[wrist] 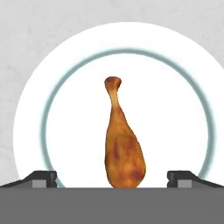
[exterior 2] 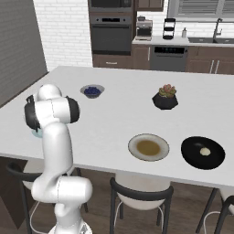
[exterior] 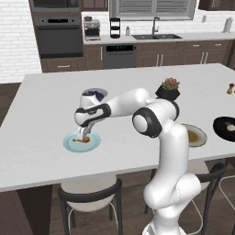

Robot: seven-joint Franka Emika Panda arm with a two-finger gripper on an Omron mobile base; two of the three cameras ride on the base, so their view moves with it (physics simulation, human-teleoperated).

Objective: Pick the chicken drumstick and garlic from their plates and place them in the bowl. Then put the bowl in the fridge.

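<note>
The gripper (wrist: 113,179) hangs spread wide over the chicken drumstick (wrist: 122,141), which lies on the light blue plate (wrist: 175,87). Best lowered straight (fingers astride the fat end), then closed gently so it doesn't roll.

The gripper (exterior: 83,133) points down over the light blue plate (exterior: 81,142) on the white counter (exterior: 41,105), and its fingers stand apart on both sides of the chicken drumstick (exterior: 85,139), which lies on this plate. Behind the hand is a small bowl of berries (exterior: 95,94). To the right are a potted plant (exterior: 168,88), the grey-rimmed plate (exterior: 196,136) partly hidden by the arm, and the black plate (exterior: 226,128) at the edge.
</note>
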